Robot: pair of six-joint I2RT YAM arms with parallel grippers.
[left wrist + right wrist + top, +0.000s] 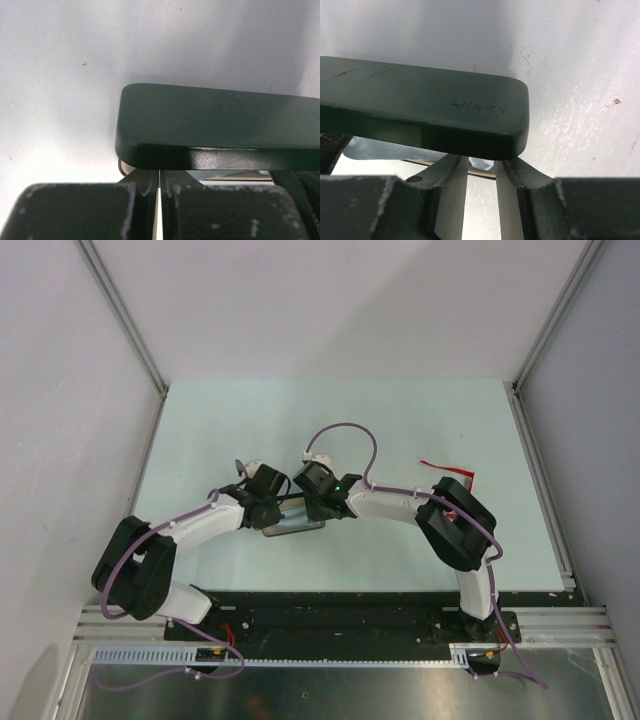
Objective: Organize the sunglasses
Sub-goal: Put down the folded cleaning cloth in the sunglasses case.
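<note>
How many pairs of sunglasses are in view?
1: the red sunglasses lie on the table, right side, partly behind the right arm. More could be hidden in the black case.

The left arm (200, 525) and right arm (395, 505) meet over the black case (293, 527), blocking the middle of the surface (330, 415). The sunglasses (445, 467) lie just beside the right elbow. The far half lies open.

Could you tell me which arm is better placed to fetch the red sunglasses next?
Probably the right arm: the sunglasses lie on its side of the table, close beside it, while the left tool is at the black case, farther off.
</note>
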